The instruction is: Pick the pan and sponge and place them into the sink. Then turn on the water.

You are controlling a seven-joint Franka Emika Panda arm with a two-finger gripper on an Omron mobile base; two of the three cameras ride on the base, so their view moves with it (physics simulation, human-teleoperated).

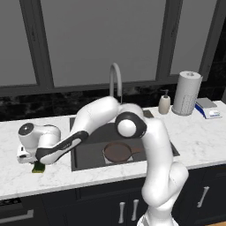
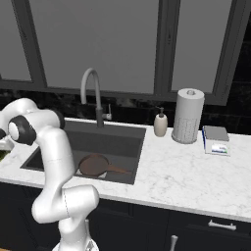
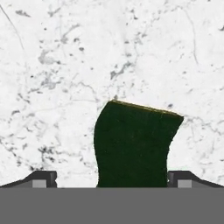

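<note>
Reached far out to the side of the large dark-grey rectangular sink (image 1: 88,154), low over the white marbled stone counter (image 1: 13,176), the two-finger gripper (image 1: 32,161) on the white arm. Directly beneath it, lying on the counter, the small rectangular green sponge with a yellowish edge (image 3: 133,146); seen from the left base camera, a bit of that green sponge (image 1: 39,167) peeking out under the hand. Fingertips (image 3: 43,178) spread apart, one on each side of the sponge, neither pressed against it, so jaws open and nothing gripped. Well away from the gripper, down in the basin, the round shallow dark-brown frying pan (image 1: 117,152) with its long dark handle pointing away from the hand. Behind the basin, farther from the gripper, the tall grey gooseneck faucet (image 2: 91,90). Beyond that, on the far side of the sink, a white soap-pump bottle (image 2: 160,123) and an upright white paper-towel roll (image 2: 187,116).
</note>
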